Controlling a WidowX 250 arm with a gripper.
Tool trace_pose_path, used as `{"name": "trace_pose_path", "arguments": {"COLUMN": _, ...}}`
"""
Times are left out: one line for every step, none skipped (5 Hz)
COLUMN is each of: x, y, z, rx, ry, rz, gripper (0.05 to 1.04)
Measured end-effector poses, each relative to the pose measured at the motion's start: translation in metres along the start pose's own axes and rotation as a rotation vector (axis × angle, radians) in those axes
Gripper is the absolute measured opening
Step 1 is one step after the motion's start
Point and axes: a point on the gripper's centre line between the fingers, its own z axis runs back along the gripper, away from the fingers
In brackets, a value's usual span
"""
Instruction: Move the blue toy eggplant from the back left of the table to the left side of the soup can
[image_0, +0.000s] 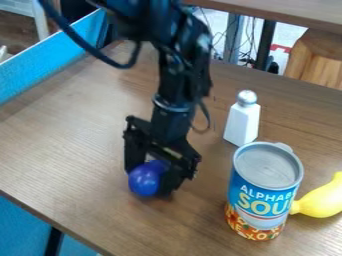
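Blue ball, low at the desk! The pincer has it, fingers parted by its width, likely so it can't roll; close together, can and shaker stand upright on flat bases.

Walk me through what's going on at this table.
A black robot arm has its gripper down low at a shiny blue ball, right up against it; whether it has a firm grip on the ball, I can't tell. On the wooden table, a white shaker with a silvery top stands upright, near an upright soup can. A yellow object lies just beside the can.
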Motion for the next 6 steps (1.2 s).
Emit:
{"name": "trace_pose_path", "arguments": {"x": -0.005, "y": 0.018, "z": 0.038, "rx": -0.125, "ry": -0.152, "rz": 0.07, "gripper": 1.005}}
{"name": "trace_pose_path", "arguments": {"x": -0.013, "y": 0.028, "z": 0.068, "rx": -0.235, "ry": -0.276, "rz": 0.087, "gripper": 1.004}}
{"name": "trace_pose_path", "arguments": {"x": -0.009, "y": 0.033, "z": 0.087, "rx": -0.315, "ry": -0.352, "rz": 0.053, "gripper": 1.004}}
{"name": "trace_pose_path", "arguments": {"x": 0.02, "y": 0.026, "z": 0.105, "rx": -0.296, "ry": -0.393, "rz": -0.021, "gripper": 1.003}}
{"name": "trace_pose_path", "arguments": {"x": 0.054, "y": -0.004, "z": 0.115, "rx": -0.263, "ry": -0.393, "rz": -0.152, "gripper": 1.001}}
{"name": "trace_pose_path", "arguments": {"x": 0.076, "y": -0.029, "z": 0.124, "rx": -0.219, "ry": -0.405, "rz": -0.219, "gripper": 1.001}}
